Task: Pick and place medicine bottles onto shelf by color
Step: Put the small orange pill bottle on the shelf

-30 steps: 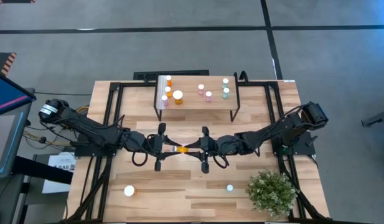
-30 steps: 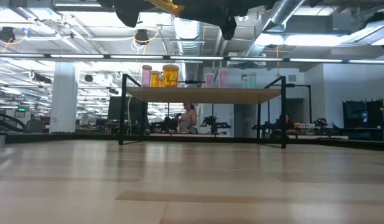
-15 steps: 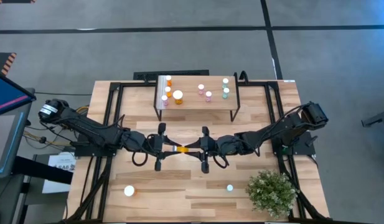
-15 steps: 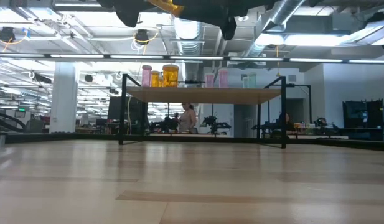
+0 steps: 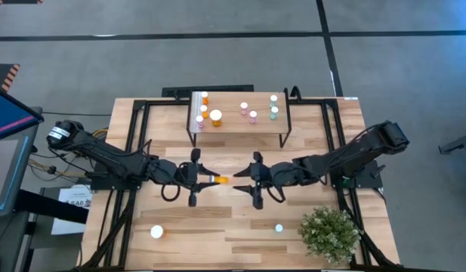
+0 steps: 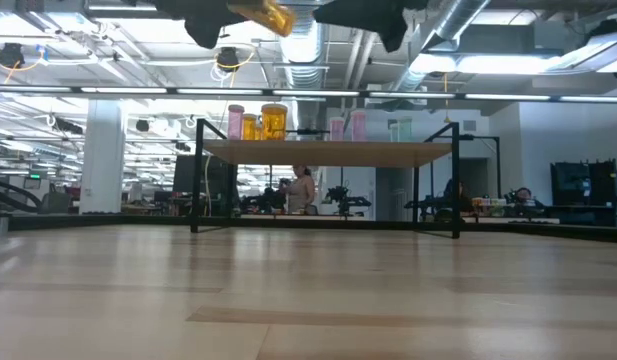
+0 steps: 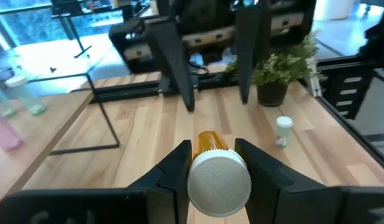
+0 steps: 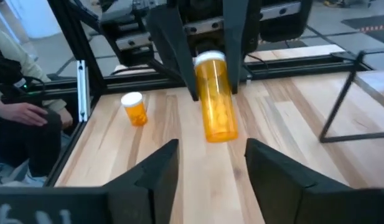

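Observation:
A larger orange medicine bottle [image 5: 220,180] with a white cap hangs in the air over the table's middle, with my left gripper [image 5: 208,179] shut on it. My right gripper [image 5: 243,179] stands open just to the bottle's right, its fingers [image 8: 155,167] apart and short of the bottle's bottom end [image 8: 220,130]. The shelf [image 5: 239,123] stands at the far middle and carries orange, pink and teal bottles upright. An orange bottle [image 5: 156,232] and a teal bottle [image 5: 279,227] stand on the table near the front. My left gripper pinches the orange bottle at its cap end [image 7: 218,179] between its two fingers [image 7: 174,163]. The fingers come about level from the table's left and lie along the bottle. The bottle is lifted clear, lying nearly level, its bottom [image 7: 210,138] toward the table's right.
A green potted plant [image 5: 329,233] stands at the near right corner. Black frame rails [image 5: 134,128] run along both sides of the table. A person [image 8: 20,118] sits beyond the table's front edge, near its left corner. Bare wood lies between the grippers and the shelf.
My right gripper has opened, let go of the orange bottle and drawn back toward the table's right edge. The bottle stays lifted in my left gripper, which has kept still.

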{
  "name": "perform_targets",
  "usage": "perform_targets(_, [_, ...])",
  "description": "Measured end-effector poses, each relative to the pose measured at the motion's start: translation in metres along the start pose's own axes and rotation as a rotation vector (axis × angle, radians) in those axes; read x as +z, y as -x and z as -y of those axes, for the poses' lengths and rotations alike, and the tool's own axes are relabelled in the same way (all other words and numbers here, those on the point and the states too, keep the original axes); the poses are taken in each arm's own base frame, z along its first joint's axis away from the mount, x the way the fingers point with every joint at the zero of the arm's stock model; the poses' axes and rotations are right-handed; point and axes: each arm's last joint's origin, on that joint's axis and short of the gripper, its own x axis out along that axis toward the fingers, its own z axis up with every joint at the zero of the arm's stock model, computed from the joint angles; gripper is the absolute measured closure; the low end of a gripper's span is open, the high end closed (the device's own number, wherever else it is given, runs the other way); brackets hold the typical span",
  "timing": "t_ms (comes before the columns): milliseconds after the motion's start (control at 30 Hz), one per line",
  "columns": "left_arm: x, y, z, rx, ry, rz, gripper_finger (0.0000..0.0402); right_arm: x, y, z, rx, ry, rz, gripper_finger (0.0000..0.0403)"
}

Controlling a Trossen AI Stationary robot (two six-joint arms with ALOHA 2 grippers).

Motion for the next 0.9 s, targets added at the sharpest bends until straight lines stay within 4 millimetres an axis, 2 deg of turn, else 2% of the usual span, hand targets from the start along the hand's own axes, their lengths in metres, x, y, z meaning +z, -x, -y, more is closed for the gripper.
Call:
perform_targets(133, [0.003,-0.001,-0.004,0.024,0.003,-0.029,0.0308,0.005,0.014,-0.002,-0.034,-0.002,-0.007,0.0185])
perform_targets(267, [0.023,-0.004,-0.017,0.067,0.001,-0.103,0.0303,0.010,0.027,-0.007,-0.059,0.007,0.002,0.0186])
perform_targets(467, [0.052,-0.002,-0.056,0.150,-0.009,-0.223,0.0303,0.016,0.040,-0.016,-0.084,0.025,0.037,0.0194])
perform_targets(667, [0.079,0.007,-0.098,0.164,0.026,-0.313,0.0302,0.012,0.040,-0.022,-0.074,0.036,0.027,0.0192])
perform_targets(767, [0.098,0.009,-0.114,0.175,0.023,-0.310,0.0302,0.012,0.039,-0.022,-0.075,0.036,0.028,0.0191])
perform_targets(900, [0.114,0.005,-0.130,0.167,0.020,-0.398,0.0301,0.012,0.039,-0.021,-0.079,0.036,0.029,0.0193])
